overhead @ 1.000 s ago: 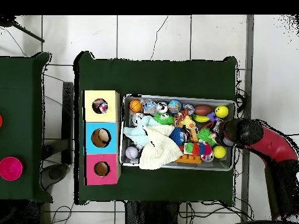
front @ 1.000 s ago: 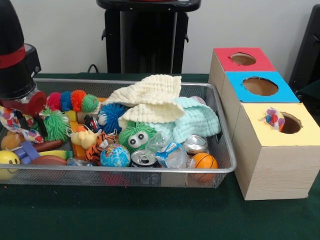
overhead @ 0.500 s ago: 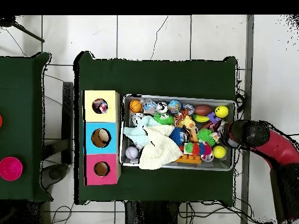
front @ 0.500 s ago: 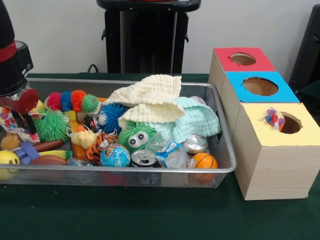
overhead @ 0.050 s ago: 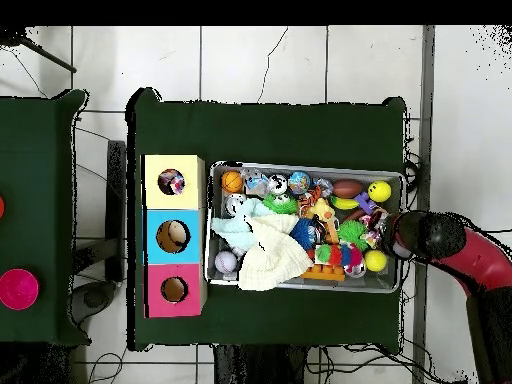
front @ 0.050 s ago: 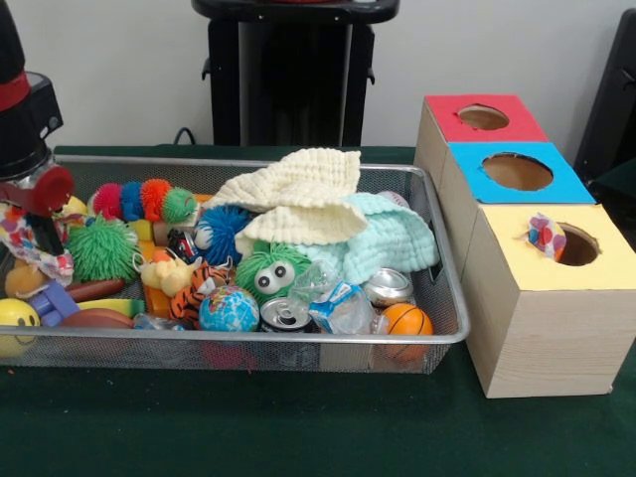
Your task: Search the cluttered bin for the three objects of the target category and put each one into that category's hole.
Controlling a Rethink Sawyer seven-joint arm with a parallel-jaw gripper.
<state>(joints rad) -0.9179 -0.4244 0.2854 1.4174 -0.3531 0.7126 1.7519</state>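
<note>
Front view: the arm (front @ 0.050 s ago: 18,109) enters at the picture's left edge, above the left end of the bin (front @ 0.050 s ago: 437,288). Its gripper (front @ 0.050 s ago: 35,214) hangs over that end of the bin with a patterned cloth toy (front @ 0.050 s ago: 30,248) at its tip. The jaws have been told to close. In the overhead view the red arm (overhead @ 0.050 s ago: 470,250) lies off the bin's right end, its black head (overhead @ 0.050 s ago: 425,232) just past the rim.

The wire bin stands on a dark green table (front @ 0.050 s ago: 298,427) and is full of clutter. A cream cloth (front @ 0.050 s ago: 298,189) lies over a pale green cloth (front @ 0.050 s ago: 393,238) in the middle. In front of them sit a green fuzzy toy with eyes (front @ 0.050 s ago: 270,273), a globe ball (front @ 0.050 s ago: 229,310), a can (front @ 0.050 s ago: 286,315) and a small basketball (front @ 0.050 s ago: 405,320). A spiky green ball (front @ 0.050 s ago: 104,248) and a bead caterpillar (front @ 0.050 s ago: 144,199) lie near the gripper.

Beside the bin, on the side away from the gripper, stand three boxes with holes. The yellow box (front @ 0.050 s ago: 596,268) has a patterned item (front @ 0.050 s ago: 545,237) at the lip of its hole; the blue box (front @ 0.050 s ago: 467,164) and red box (front @ 0.050 s ago: 447,114) follow in a row. Behind the table rise a black stand (front @ 0.050 s ago: 288,79) and a pale wall. The floor is tiled (overhead @ 0.050 s ago: 300,60), and a second green table (overhead @ 0.050 s ago: 35,220) stands beyond the boxes.

Against the frames up to a second ago, the arm has drawn outward from the bin, and the toy has risen with it.
</note>
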